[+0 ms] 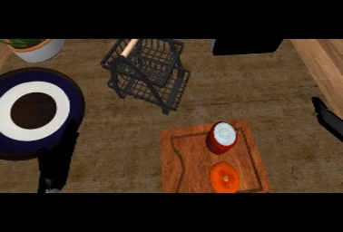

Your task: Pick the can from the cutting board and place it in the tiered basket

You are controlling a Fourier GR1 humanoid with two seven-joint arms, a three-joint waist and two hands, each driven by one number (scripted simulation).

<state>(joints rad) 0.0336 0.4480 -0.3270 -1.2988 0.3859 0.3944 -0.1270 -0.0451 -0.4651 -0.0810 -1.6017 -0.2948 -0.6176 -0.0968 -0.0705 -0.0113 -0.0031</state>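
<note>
The can stands upright on the board, behind an orange — rigid, smooth, probably slippery; grasp its sides. Left hand looks straight-fingered; right hand sits at the edge — fingers unreadable. Basket well apart.

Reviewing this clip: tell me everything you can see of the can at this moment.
The can is a short red cylinder with a pale, silvery top that looks like metal. It stands upright on the wooden cutting board, in the board's far half, right of centre. Just nearer the robot on the same board lies an orange round object, close to the can. No hand touches the can.
</note>
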